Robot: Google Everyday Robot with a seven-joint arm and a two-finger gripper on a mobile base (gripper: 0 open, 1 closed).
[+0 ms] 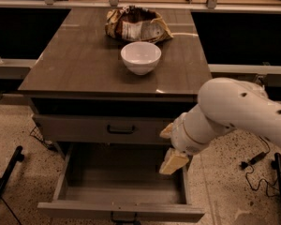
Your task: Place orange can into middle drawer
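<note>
The middle drawer (117, 179) is pulled open at the bottom of the cabinet. Its flat floor shows bare, and its black handle is just visible at the front edge. My gripper (171, 150) hangs at the end of the white arm over the drawer's right rear corner, close to the right side wall and just below the closed drawer front. The orange can is not visible in the camera view. It does not show on the drawer floor or on the table top, and the gripper does not hold it.
A closed drawer front with a curved black handle (121, 129) sits above the open drawer. A white bowl (140, 56) and a brown-and-white snack bag (136, 25) stand on the table top (75, 64). A cable (255, 161) lies on the floor at right, and a black leg (4, 179) stands at left.
</note>
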